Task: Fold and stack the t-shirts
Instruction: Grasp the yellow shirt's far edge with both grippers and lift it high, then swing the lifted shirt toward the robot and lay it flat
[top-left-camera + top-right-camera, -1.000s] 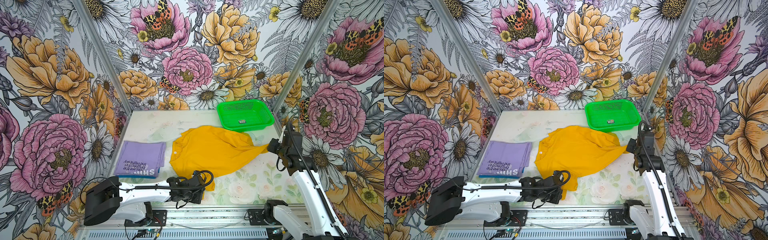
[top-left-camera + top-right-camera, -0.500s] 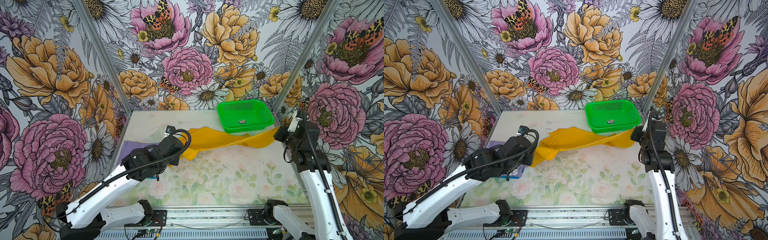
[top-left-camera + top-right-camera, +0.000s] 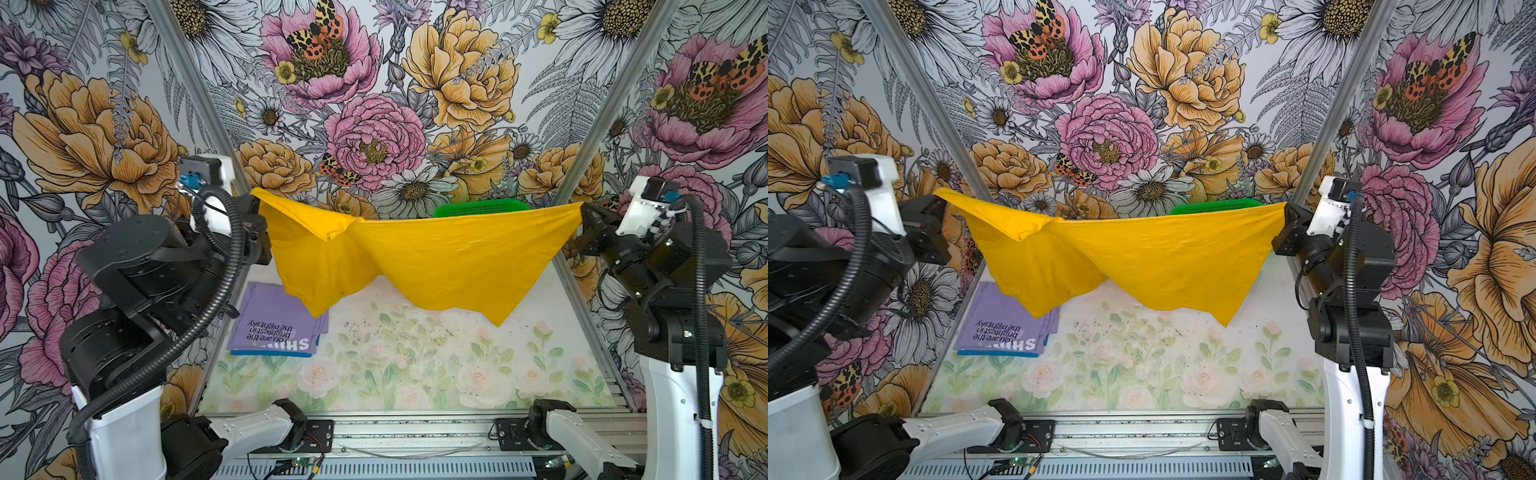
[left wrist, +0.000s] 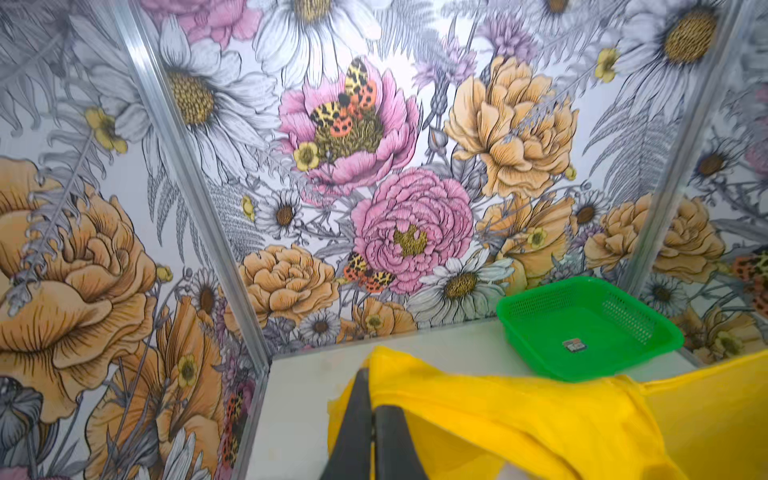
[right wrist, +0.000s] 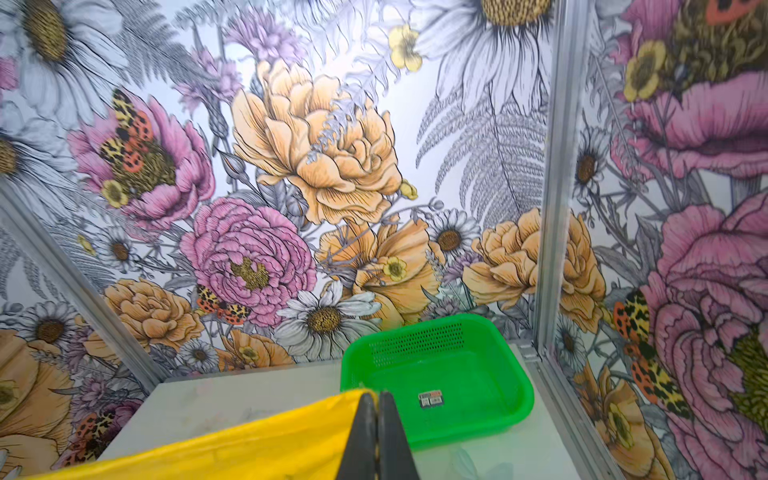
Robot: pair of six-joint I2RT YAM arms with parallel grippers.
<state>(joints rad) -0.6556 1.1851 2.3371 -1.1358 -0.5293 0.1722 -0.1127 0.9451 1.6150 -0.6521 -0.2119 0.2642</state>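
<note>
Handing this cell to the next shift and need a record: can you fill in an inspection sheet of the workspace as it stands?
Surface: floral-print table, dark specks near the middle.
Job's things: yellow t-shirt held in the air, stretched between both grippers; lavender t-shirt folded flat at the table's left, on a blue t-shirt of which only an edge shows.
Clutter: green basket in the far right corner, only a small label inside.
Grippers: left gripper and right gripper each shut on an edge of the yellow t-shirt.
Cables: black hoses run along both arms; a thin loose wire lies on the front rail.
Surroundings: floral wall panels on three sides.
</note>
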